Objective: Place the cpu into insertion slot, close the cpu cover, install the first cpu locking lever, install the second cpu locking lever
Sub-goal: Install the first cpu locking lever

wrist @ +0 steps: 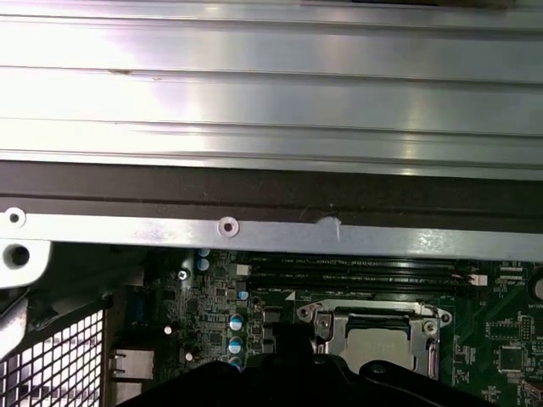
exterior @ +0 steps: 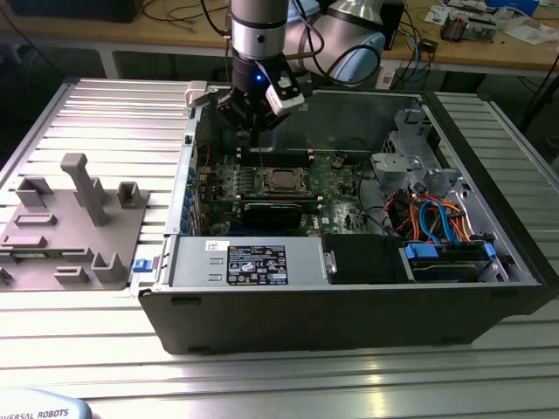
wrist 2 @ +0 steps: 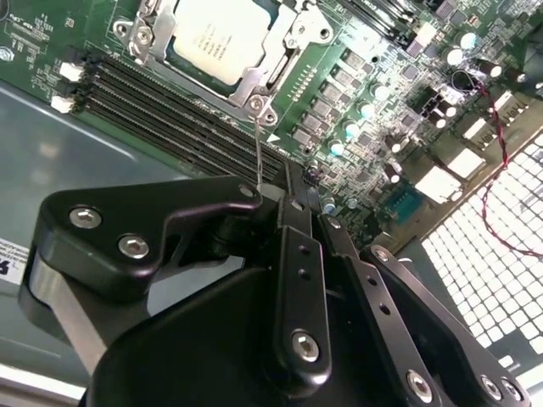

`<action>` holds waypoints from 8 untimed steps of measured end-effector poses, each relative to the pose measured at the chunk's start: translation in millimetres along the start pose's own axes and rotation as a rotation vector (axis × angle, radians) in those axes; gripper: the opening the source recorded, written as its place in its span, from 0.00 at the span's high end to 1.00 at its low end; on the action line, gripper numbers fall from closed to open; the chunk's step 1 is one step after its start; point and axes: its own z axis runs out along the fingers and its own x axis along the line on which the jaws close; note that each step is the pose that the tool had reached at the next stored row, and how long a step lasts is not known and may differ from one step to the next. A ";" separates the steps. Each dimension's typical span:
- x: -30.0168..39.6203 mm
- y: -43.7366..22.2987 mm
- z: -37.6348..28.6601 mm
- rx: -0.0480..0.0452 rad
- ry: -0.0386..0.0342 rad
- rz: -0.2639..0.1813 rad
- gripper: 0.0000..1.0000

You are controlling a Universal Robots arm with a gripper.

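The cpu [wrist 2: 222, 36] lies in the insertion slot on the green motherboard [exterior: 339, 188], its silver top facing up; the slot itself is hidden beneath it. The cpu cover [wrist 2: 254, 80] is folded down as a silver frame around the chip. In the first wrist view the cpu [wrist: 383, 349] and cover [wrist: 373, 310] sit below the case rail. A thin wire locking lever [wrist 2: 258, 144] rises from the cover's corner up to my black gripper [wrist 2: 299, 182], whose fingers look shut; I cannot tell whether they touch the wire. My gripper [exterior: 251, 129] hovers above the board's back left, just behind the cpu [exterior: 281, 181].
The open computer case [exterior: 349, 305] walls in the board. A power supply [exterior: 253, 262] sits at the front, and a drive cage with orange and blue cables [exterior: 437, 231] is on the exterior view's right. Memory slots [wrist 2: 170, 119] run beside the socket. A grey fixture [exterior: 74, 218] rests on the table.
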 end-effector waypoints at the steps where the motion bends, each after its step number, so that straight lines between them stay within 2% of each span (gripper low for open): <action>1: -0.4 0.0 0.0 0.0000 0.0000 0.000 0.89; 8: -5.8 -0.2 0.4 0.0000 0.0013 0.000 0.89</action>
